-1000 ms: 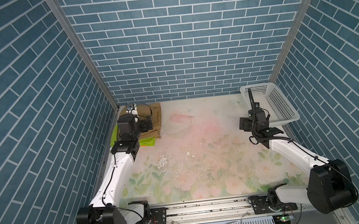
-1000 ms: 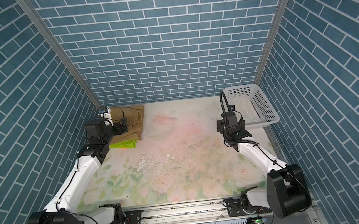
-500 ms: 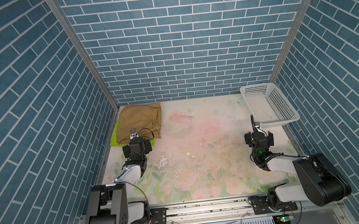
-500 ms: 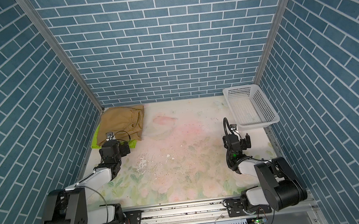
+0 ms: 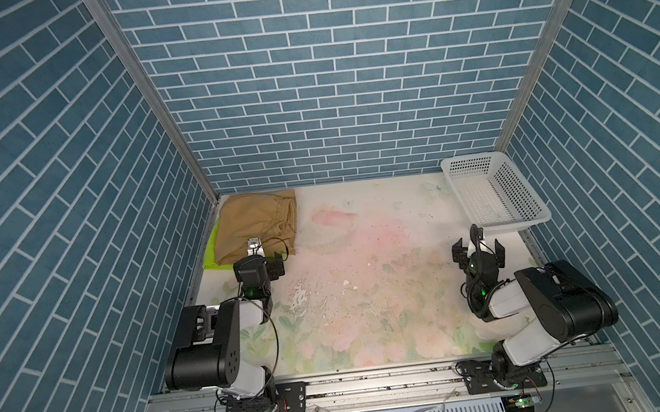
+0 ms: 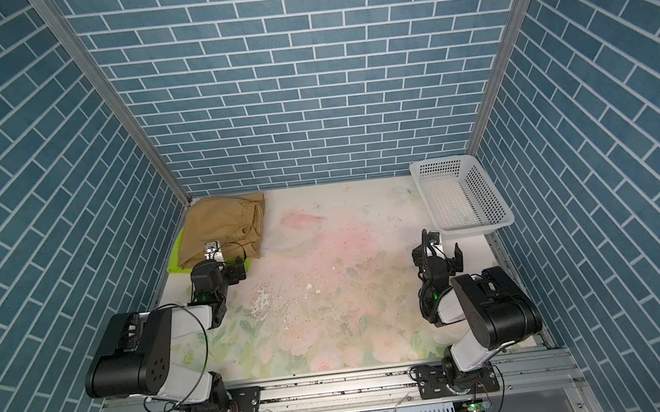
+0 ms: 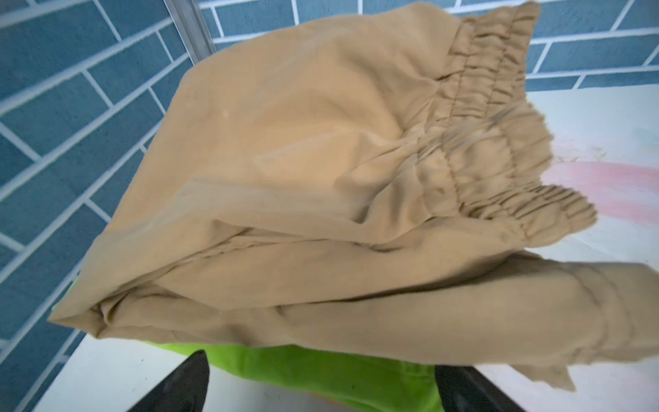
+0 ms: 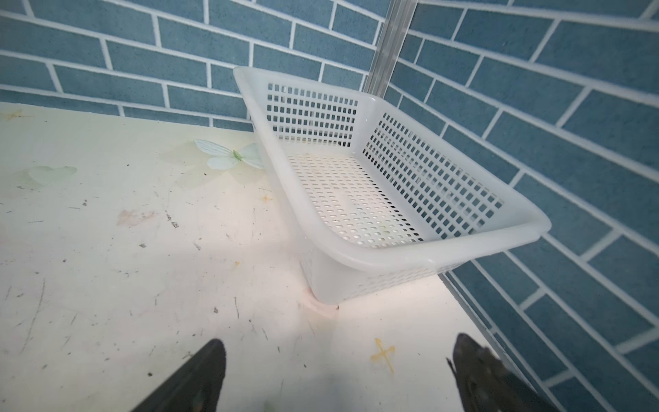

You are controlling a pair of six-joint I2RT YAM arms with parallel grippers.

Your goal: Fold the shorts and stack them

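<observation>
Blue brick walls box the floral tabletop [image 5: 351, 305]; in both top views one tan shorts [image 5: 257, 223] lies folded on one lime green shorts [image 5: 210, 256] just ahead of the left gripper [image 5: 275, 266], jaws apart and empty. Its wrist view shows soft, limp, light cloth, probably best pinched at the elastic waistband [image 7: 499, 149]. Beyond the right gripper [image 8: 338, 342], also spread, the right wrist view shows one white perforated basket [image 8: 392, 255], bare.

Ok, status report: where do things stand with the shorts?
Left tool open, empty, facing tan shorts. Right tool open, empty, facing basket. Tan shorts folded atop green shorts. Nothing in the way.
</observation>
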